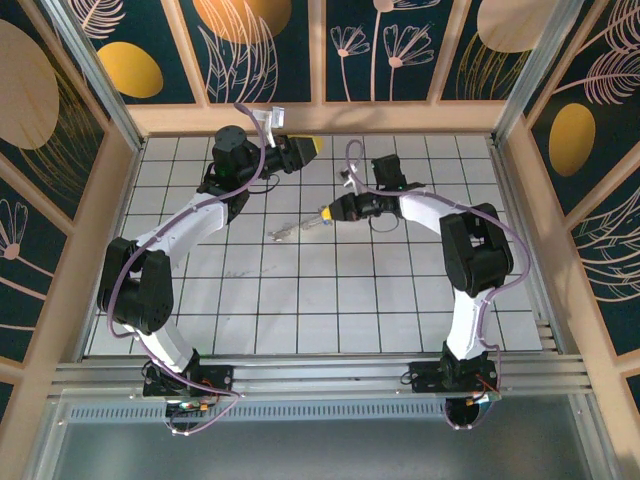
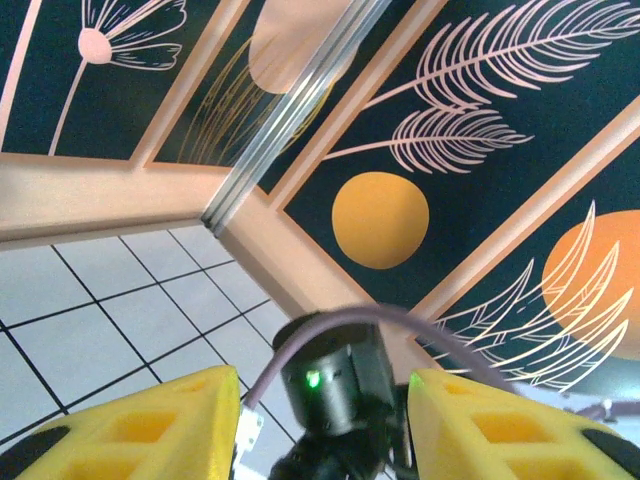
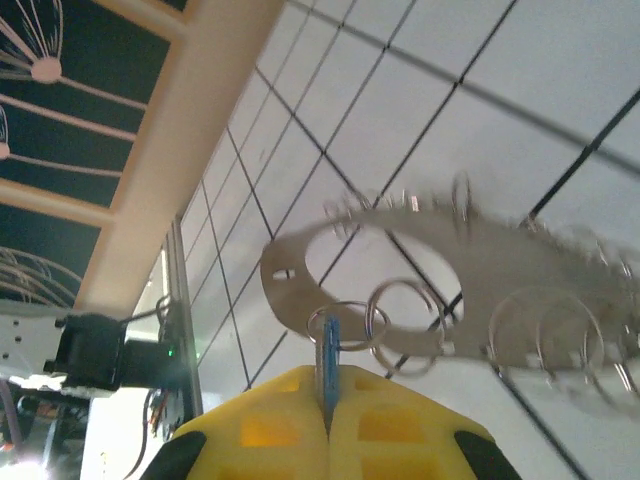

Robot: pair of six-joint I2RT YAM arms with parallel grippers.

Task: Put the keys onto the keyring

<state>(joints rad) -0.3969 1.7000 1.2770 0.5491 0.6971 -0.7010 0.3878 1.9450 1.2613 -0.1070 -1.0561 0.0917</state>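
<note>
R gripper (image 3: 328,425) is shut tight on the key (image 3: 329,352): thin blue head seen edge-on, clamped btw its two yellow fingers (image 3: 400,440) and sticking up past the tips. Keyring (image 3: 470,285) is right at that gripper's tips. It's silvery and blurred, w/ a flat end piece that has an oval hole, and lots of small loops along it. One small loop sits round or just behind the key's top, can't tell which. From overhead the keyring trails away from R gripper's tips twd the L-arm side, over the white tiled table (image 1: 300,300); can't tell if it lies flat or hangs partly lifted. L gripper (image 1: 306,148) is well apart from R gripper, further back, pointing twd the R arm. Its fingers stand apart w/ nothing btw them: open, empty. In its wrist view a black part (image 2: 335,385) w/ a green light shows beyond the gap.
</note>
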